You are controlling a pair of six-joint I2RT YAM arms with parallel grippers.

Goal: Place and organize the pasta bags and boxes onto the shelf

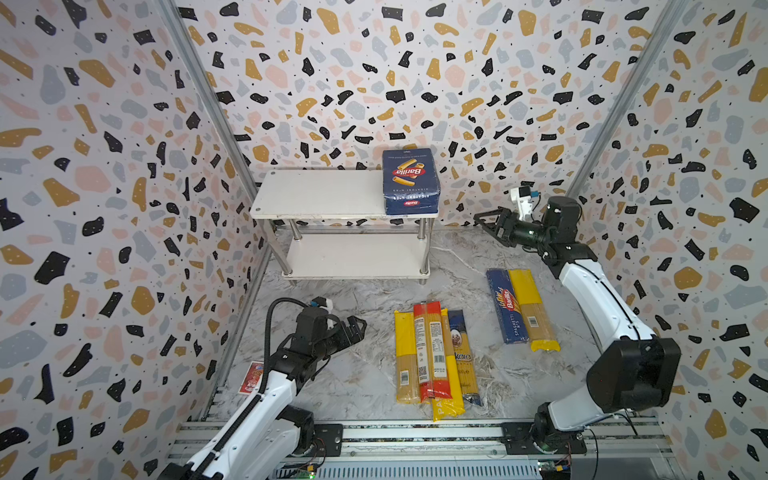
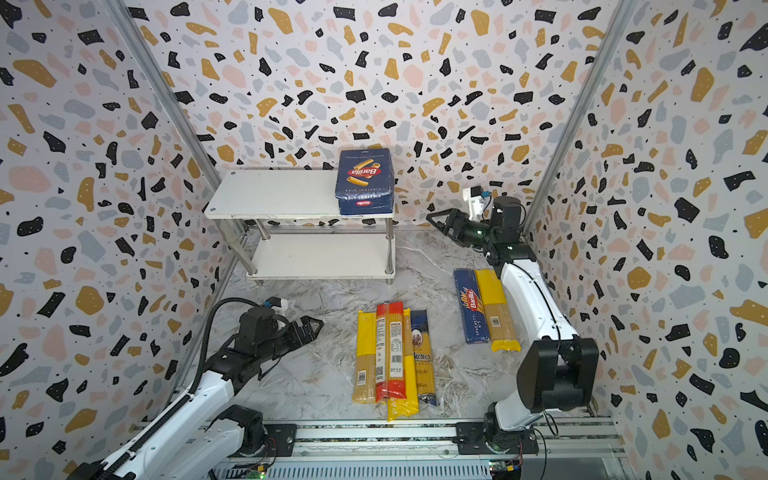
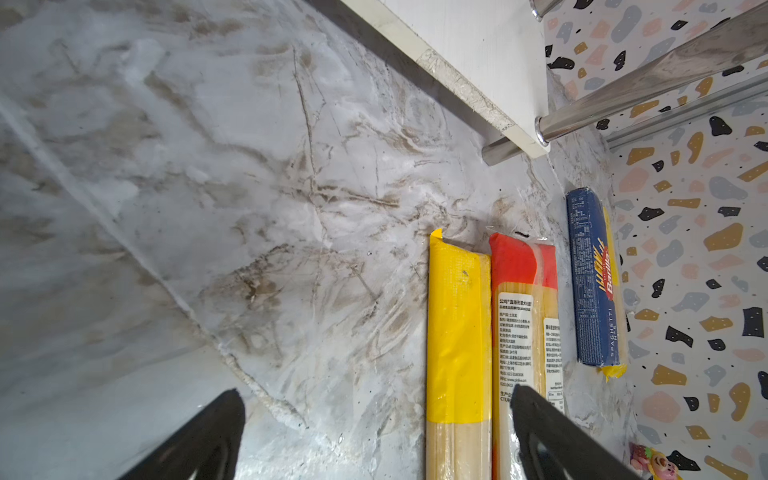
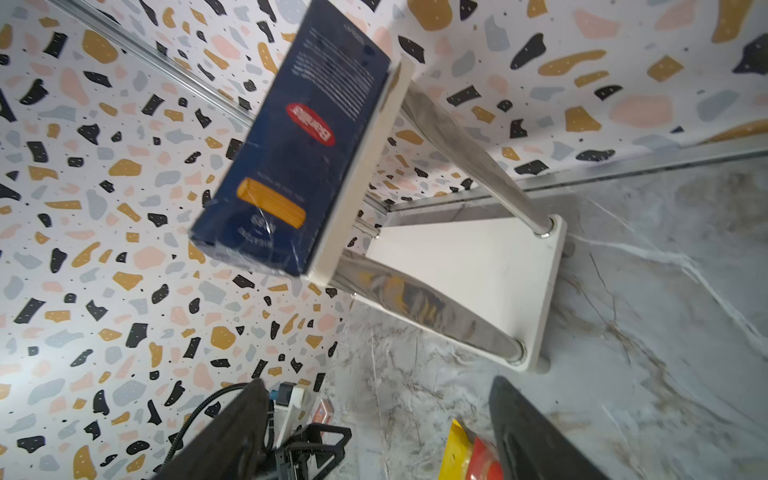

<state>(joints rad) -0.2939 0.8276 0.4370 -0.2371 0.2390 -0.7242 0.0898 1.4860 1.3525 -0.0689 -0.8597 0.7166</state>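
Dark blue rigatoni box (image 1: 410,180) lies at the right end of the top board of the white shelf (image 1: 320,193), upper centre in both top views; it alone is shelved. Lower centre and right, the spaghetti box (image 1: 506,305) and five bags (image 1: 432,353) lie on the marble tabletop (image 1: 357,386). Left wrist view: left gripper (image 3: 374,390) gapes wide, empty, beside bags. Right wrist view: right gripper (image 4: 378,381) spread apart, empty, faces the shelf.

The left arm (image 1: 272,386) and right arm (image 1: 598,297) are white with black joints. The left hand (image 1: 360,326) and right hand (image 1: 480,220) are black. A ribbed black cable (image 1: 269,328) is on the left arm.
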